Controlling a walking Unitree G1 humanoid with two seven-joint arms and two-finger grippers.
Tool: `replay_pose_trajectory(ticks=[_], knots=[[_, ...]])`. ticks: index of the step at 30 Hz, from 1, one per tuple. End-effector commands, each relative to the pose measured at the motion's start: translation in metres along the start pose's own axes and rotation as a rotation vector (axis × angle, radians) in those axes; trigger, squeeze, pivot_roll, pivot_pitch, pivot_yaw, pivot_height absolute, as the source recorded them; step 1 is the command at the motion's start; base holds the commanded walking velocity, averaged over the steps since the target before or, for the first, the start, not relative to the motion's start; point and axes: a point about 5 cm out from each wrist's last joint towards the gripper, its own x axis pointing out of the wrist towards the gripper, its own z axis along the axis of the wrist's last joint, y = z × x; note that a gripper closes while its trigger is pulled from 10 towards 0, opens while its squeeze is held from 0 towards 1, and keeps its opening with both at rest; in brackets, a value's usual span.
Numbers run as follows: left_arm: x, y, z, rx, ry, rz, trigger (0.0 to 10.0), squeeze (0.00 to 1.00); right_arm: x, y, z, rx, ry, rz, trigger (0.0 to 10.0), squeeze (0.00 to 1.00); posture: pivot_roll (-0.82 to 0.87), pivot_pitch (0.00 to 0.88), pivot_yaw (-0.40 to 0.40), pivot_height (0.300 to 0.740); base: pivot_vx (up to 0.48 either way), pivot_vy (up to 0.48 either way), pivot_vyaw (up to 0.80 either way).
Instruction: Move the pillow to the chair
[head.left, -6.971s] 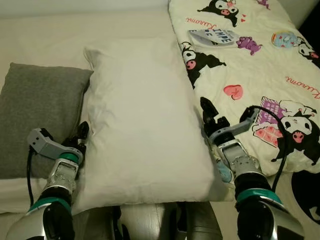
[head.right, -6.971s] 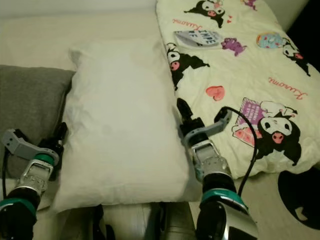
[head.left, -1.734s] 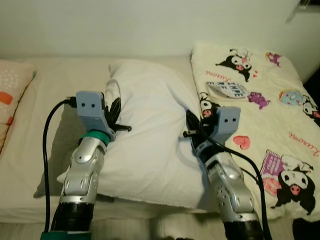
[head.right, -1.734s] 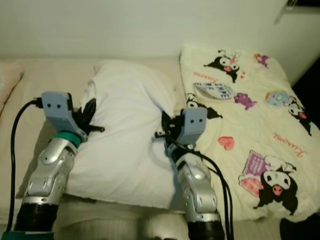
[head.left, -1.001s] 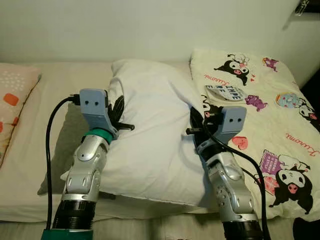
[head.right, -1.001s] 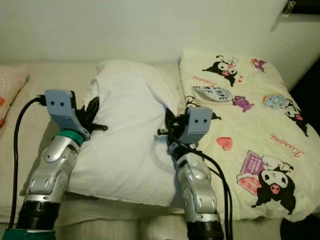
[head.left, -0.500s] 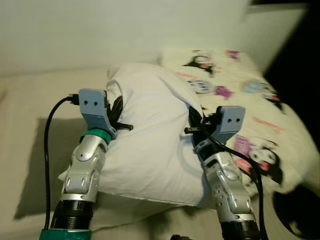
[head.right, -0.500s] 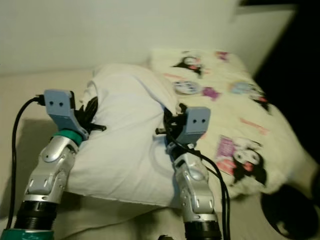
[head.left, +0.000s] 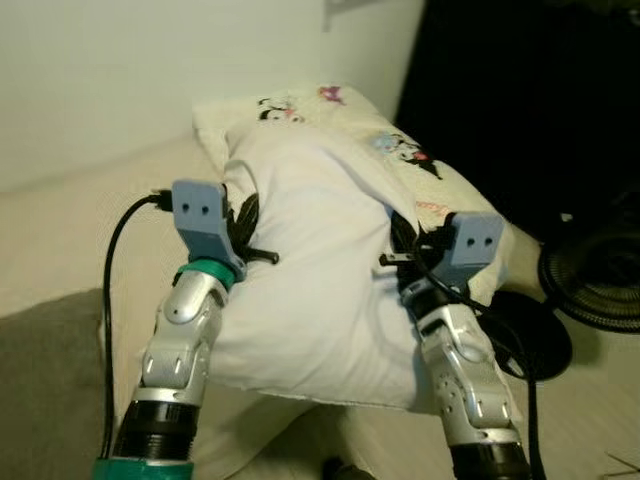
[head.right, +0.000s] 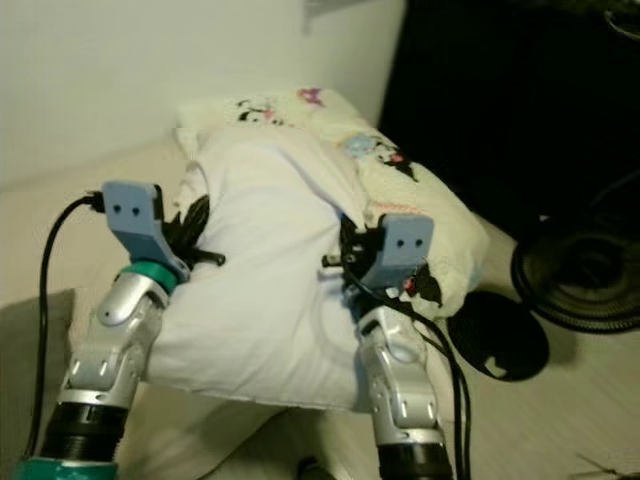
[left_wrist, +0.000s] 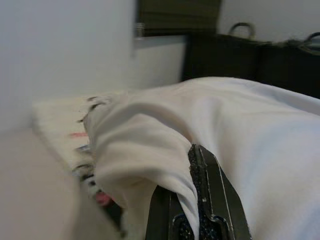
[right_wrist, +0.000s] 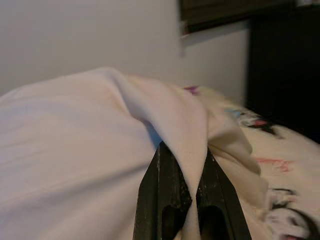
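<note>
Both grippers' fingertips show at the pillow's edges; the dark room's right side is unreadable.

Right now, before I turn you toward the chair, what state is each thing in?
white pillow: lifted, pinched at both sides.
left end effector: shut on the pillow's left edge.
right end effector: shut on its right edge.
cartoon-print blanket: lying spread behind the pillow.

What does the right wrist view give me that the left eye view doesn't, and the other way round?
Right wrist view alone: a fold of the pillow pinched between the right gripper fingers, seen close. Left eye view alone: both arms at once, the left gripper on the pillow's opposite edge, the pillow raised between them, and a round black object on the floor. Shared: the white pillow, the cartoon-print blanket and the pale wall.
</note>
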Motion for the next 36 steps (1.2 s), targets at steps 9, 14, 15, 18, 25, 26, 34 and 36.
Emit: replay_pose_trajectory(ticks=[9,14,15,18,25,26,34,36], knots=[[0.013,-0.011,0.013,0.019,-0.056,-0.07,10.0,0.0,-0.002,0.005,-0.002,-0.002,-0.037,-0.012,10.0,0.0,0.01,0.0,0.104,0.74,0.0,0.0,-0.8],[0.015,-0.011,0.013,0.036,-0.043,-0.096,10.0,0.0,-0.003,0.006,-0.003,0.004,-0.048,-0.042,10.0,0.0,0.01,0.0,0.13,0.74,0.0,0.0,-0.8],[0.016,-0.01,0.013,0.038,-0.042,-0.099,10.0,0.0,-0.003,0.006,-0.002,0.005,-0.051,-0.048,10.0,0.0,0.01,0.0,0.13,0.74,0.0,0.0,-0.8],[0.016,-0.01,0.013,0.042,-0.038,-0.103,10.0,0.0,-0.004,0.005,-0.002,0.005,-0.057,-0.056,10.0,0.0,0.01,0.0,0.153,0.74,0.0,0.0,-0.8],[0.016,-0.012,0.013,0.039,-0.04,-0.113,10.0,0.0,-0.003,0.001,0.002,0.001,-0.079,-0.071,10.0,0.0,0.01,0.0,0.152,0.74,0.0,0.0,-0.8],[0.016,-0.012,0.013,0.039,-0.04,-0.113,10.0,0.0,-0.003,0.001,0.002,0.001,-0.079,-0.071,10.0,0.0,0.01,0.0,0.152,0.74,0.0,0.0,-0.8],[0.018,-0.018,0.01,0.019,-0.043,-0.126,10.0,0.0,-0.001,-0.001,0.009,-0.012,-0.1,-0.071,10.0,0.0,-0.02,0.0,0.139,0.74,0.0,0.0,-0.8],[0.018,-0.019,0.009,0.017,-0.042,-0.127,10.0,0.0,-0.001,-0.001,0.009,-0.014,-0.1,-0.072,10.0,0.0,-0.02,0.0,0.139,0.74,0.0,0.0,-0.8]])
